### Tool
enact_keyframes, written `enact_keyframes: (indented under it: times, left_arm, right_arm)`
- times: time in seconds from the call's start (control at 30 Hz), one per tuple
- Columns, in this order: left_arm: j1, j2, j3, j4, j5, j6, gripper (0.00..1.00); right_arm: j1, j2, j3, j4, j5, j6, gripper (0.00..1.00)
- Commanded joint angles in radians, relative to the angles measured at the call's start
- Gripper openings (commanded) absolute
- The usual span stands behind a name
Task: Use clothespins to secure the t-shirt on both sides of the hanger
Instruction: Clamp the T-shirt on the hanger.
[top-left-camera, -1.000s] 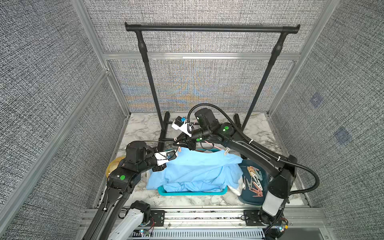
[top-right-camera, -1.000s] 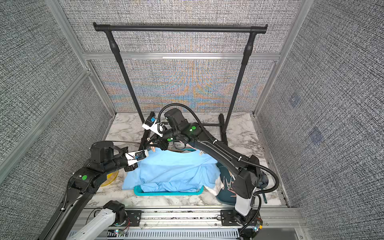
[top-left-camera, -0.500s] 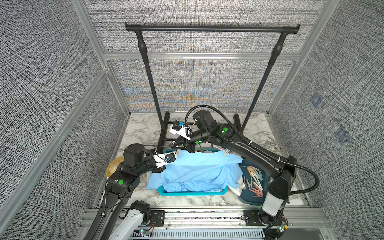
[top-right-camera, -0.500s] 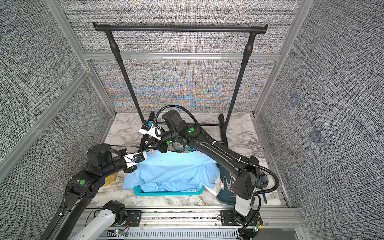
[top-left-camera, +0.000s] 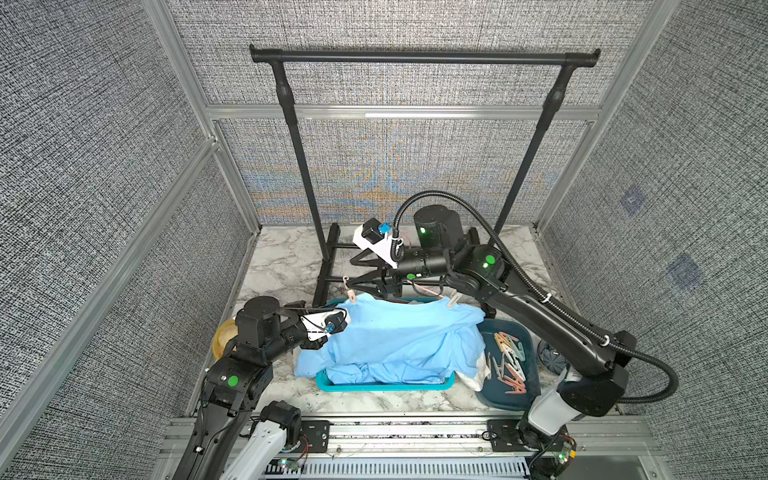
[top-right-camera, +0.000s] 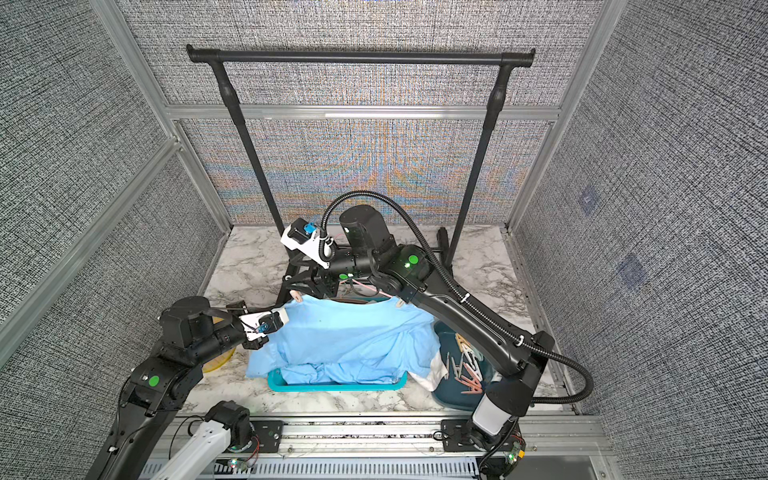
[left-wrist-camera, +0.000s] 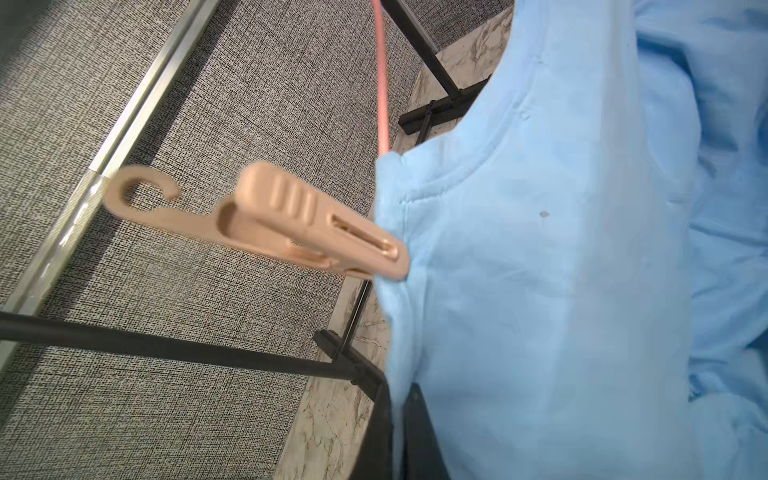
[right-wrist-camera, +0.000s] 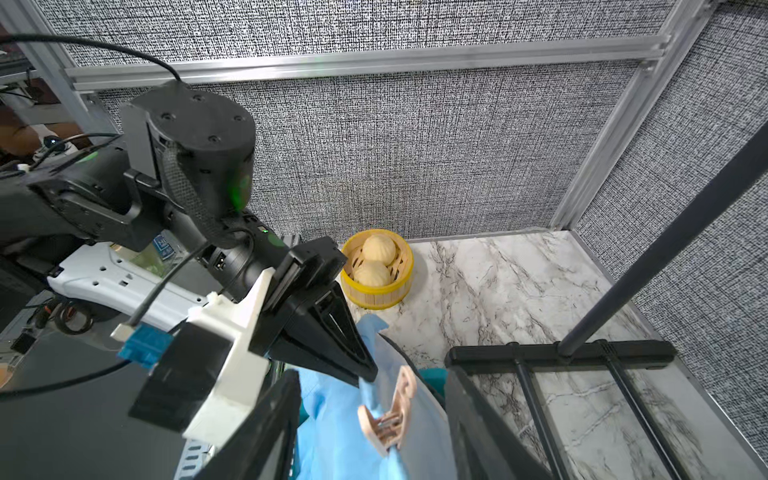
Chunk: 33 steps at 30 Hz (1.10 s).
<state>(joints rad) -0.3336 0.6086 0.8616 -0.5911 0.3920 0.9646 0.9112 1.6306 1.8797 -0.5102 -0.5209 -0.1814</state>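
My right hand (top-left-camera: 351, 274) stands apart, one finger on each side of the beige clothespin (right-wrist-camera: 390, 415) and, as far as I can tell, touching it with neither. That clothespin bites the shoulder seam of the t-shirt (top-left-camera: 399, 336) on its own, its hooked tail sticking out free, as the left wrist view shows plainly. My left hand (right-wrist-camera: 365, 374) is pressed together on the blue cloth at the same shoulder, just beside the clothespin, holding that end up. Whether it also pinches the hanger (left-wrist-camera: 381, 83) under the cloth I cannot tell; only the thin pink wire shows, running up out of the collar.

Across the collar, in both top views, a second clothespin (top-left-camera: 453, 300) sits on the far shoulder, also clipped to the cloth edge. So I judge both sides pinned and the task's main work done. What is left is to draw my right hand clear without knocking the clothespin, and then release my left hand and see that the cloth stays on the wire.

The t-shirt's lower half lies bunched in the teal basket (top-left-camera: 386, 384) on the bench (top-left-camera: 282, 266). The spare clothespins (top-left-camera: 511, 361) lie in the dark tray (top-left-camera: 528, 332) beside the basket, apart from both hands. The black rack (top-left-camera: 424, 56) stands behind with nothing hung on its bar.
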Motion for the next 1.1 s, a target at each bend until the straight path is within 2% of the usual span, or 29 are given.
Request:
enact_keyframes:
  times: [0.0, 0.1, 0.2, 0.3, 0.53, 0.67, 0.83, 0.9, 1.07]
  left_arm:
    - [0.0, 0.0, 0.009, 0.005, 0.021, -0.011, 0.0]
    - [0.0, 0.002, 0.016, -0.008, 0.033, -0.012, 0.0]
    - [-0.002, 0.002, 0.016, -0.012, 0.043, -0.012, 0.0]
    - [0.0, 0.003, 0.016, -0.013, 0.044, -0.01, 0.0]
    - [0.0, 0.001, 0.023, -0.021, 0.052, -0.006, 0.0]
    - [0.0, 0.003, 0.018, -0.022, 0.059, -0.003, 0.0]
    - [-0.001, 0.011, 0.017, -0.013, 0.058, -0.001, 0.0]
    - [0.0, 0.013, 0.018, -0.014, 0.058, 0.0, 0.0]
    - [0.0, 0.014, 0.019, -0.013, 0.055, 0.003, 0.0]
  right_arm:
    - [0.002, -0.005, 0.003, -0.021, 0.025, -0.02, 0.61]
    - [0.002, 0.012, 0.007, -0.088, -0.017, -0.078, 0.73]
    - [0.003, 0.029, 0.01, -0.127, -0.057, -0.098, 0.79]
    - [0.005, 0.04, 0.004, -0.128, -0.092, -0.106, 0.81]
    - [0.008, 0.096, 0.04, -0.136, -0.045, -0.107, 0.8]
    - [0.018, 0.118, 0.055, -0.14, -0.05, -0.108, 0.67]
    - [0.026, 0.12, 0.054, -0.142, -0.053, -0.105, 0.35]
    - [0.028, 0.117, 0.044, -0.144, -0.053, -0.108, 0.24]
    - [0.039, 0.121, 0.039, -0.172, -0.028, -0.131, 0.18]
